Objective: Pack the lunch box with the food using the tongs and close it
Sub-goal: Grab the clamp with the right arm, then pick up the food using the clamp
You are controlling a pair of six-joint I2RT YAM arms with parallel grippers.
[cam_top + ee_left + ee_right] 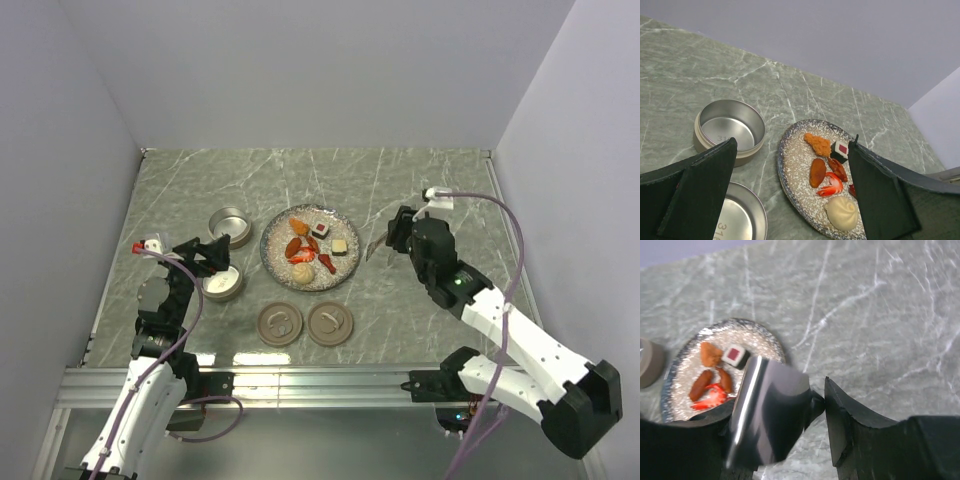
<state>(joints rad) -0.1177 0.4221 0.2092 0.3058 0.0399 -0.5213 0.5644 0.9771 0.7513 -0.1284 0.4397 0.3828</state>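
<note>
Tongs [377, 245] sit pinched in the right gripper [398, 232] at centre right, carrying nothing. Food [307, 247] all on the speckled plate [275, 262] mid-frame; tins [230, 222] empty, lids [280, 324] off, so packing hasn't begun.

Speckled grey round plate [275, 263] mid-table, green-grey marbled tabletop [420, 180], pale walls [300, 70], aluminium rail [320, 384] along near edge

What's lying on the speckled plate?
Orange nugget, sushi square, orange oval, red shrimp, beige bun, pale cube. In the left wrist view, a finger covers the right edge of the plate.
</note>
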